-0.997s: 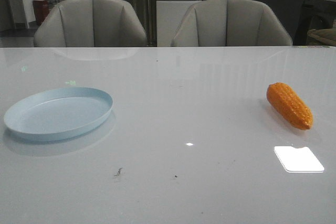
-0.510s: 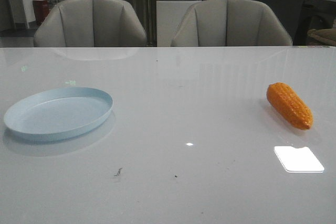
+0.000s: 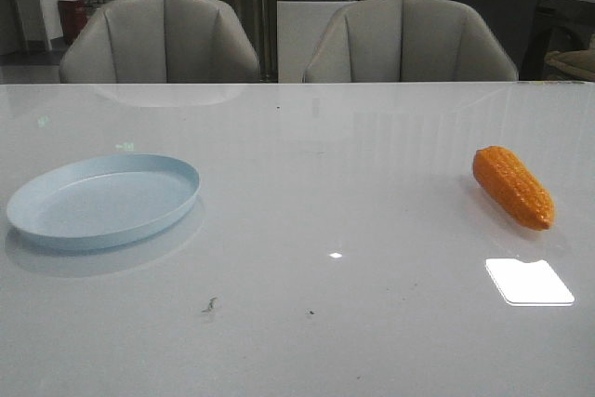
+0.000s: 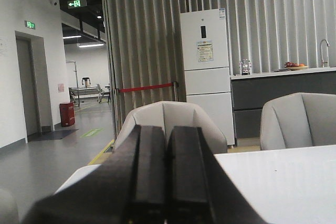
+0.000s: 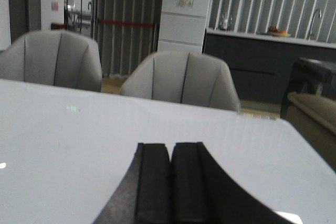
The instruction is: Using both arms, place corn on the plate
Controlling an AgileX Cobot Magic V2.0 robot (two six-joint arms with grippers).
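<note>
Front view: I see the corn [image 3: 513, 187] lying on its side on the white table [image 3: 325, 304], far out on my right, thick end away from me, tapered tip toward the near edge. The plate [image 3: 102, 202] sits flat on my left, well apart from the corn, with nothing on it. Neither arm shows in this view.

Left wrist view: the left gripper [image 4: 167, 174] has its two dark fingers pressed together, no gap between them, nothing held. It points over the table's far corner toward a grey chair [image 4: 170, 124] and a white fridge [image 4: 206, 66]. Neither plate nor corn shows ahead of it, so I cannot place them relative to this claw.

Right wrist view: the right gripper [image 5: 170, 187] is also closed flat on itself, empty. Beyond its tips I see bare tabletop and two chairs [image 5: 181, 80]. The corn does not show ahead of this claw either.
</note>
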